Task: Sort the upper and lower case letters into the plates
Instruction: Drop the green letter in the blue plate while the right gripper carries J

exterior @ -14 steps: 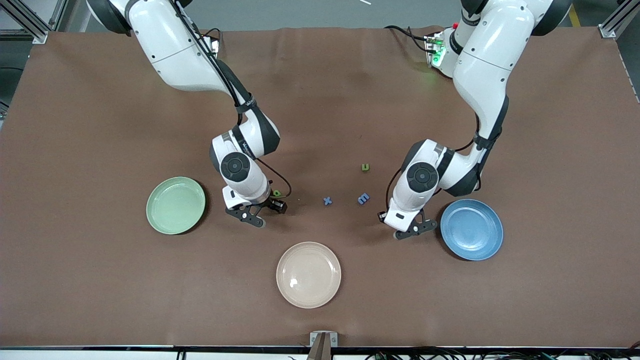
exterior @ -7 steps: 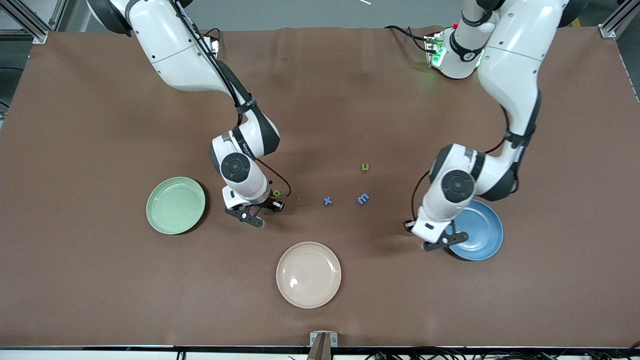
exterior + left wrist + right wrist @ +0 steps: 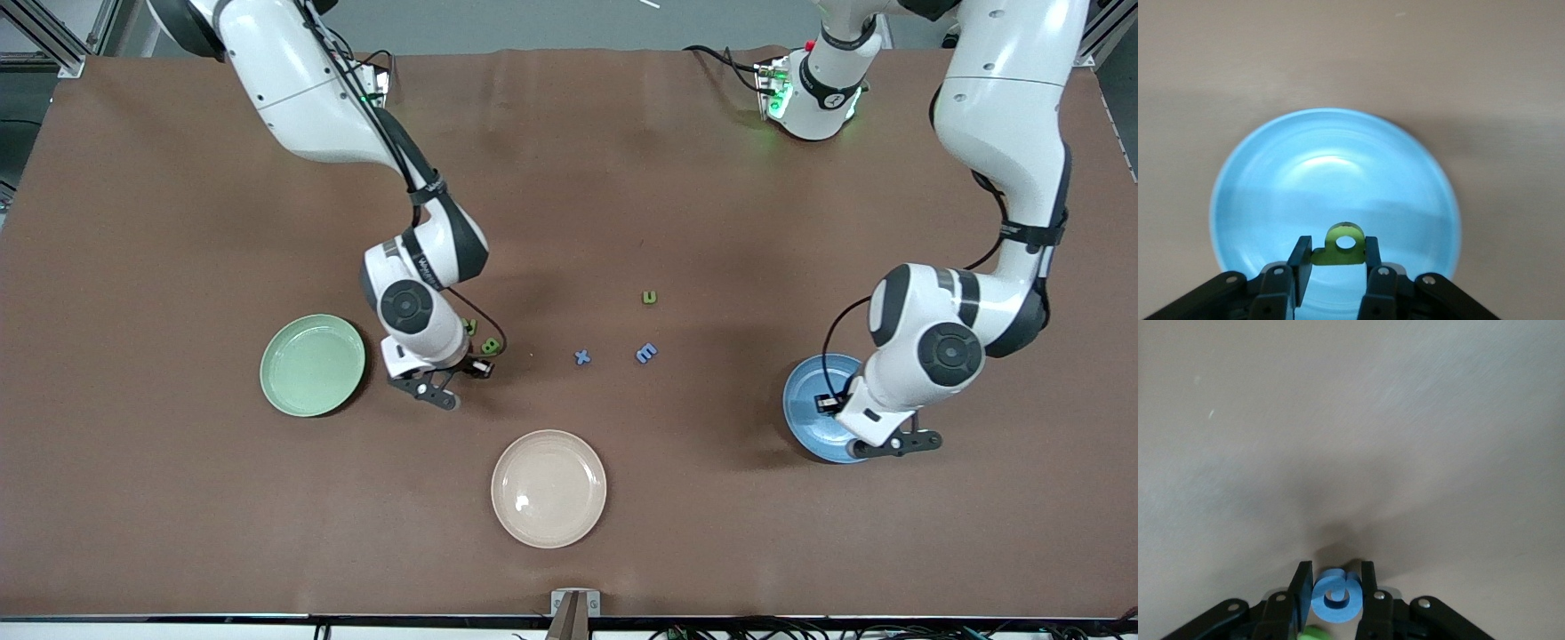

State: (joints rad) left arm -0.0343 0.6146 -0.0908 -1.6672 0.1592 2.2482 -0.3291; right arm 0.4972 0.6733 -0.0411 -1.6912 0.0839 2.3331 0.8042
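My left gripper (image 3: 892,442) hangs over the blue plate (image 3: 807,402) and is shut on a small green letter with a round hole (image 3: 1330,256); the plate (image 3: 1331,167) fills the left wrist view below it. My right gripper (image 3: 436,388) is low over the table between the pale green plate (image 3: 312,364) and the loose letters, shut on a blue rounded letter (image 3: 1336,597). Two green letters (image 3: 490,346) (image 3: 469,326) lie beside the right wrist. A blue x (image 3: 582,357), a blue m (image 3: 646,353) and a green u (image 3: 650,297) lie mid-table. Both plates look empty.
A cream-beige plate (image 3: 548,488) sits nearer the front camera, between the two coloured plates. A green scrap (image 3: 1313,633) shows under the right gripper's jaws. Brown mat covers the table.
My left arm has swung from beside the m toward its own end of the table and now holds the green letter over the blue plate. My right gripper shifted slightly toward the green plate, uncovering a second green letter.
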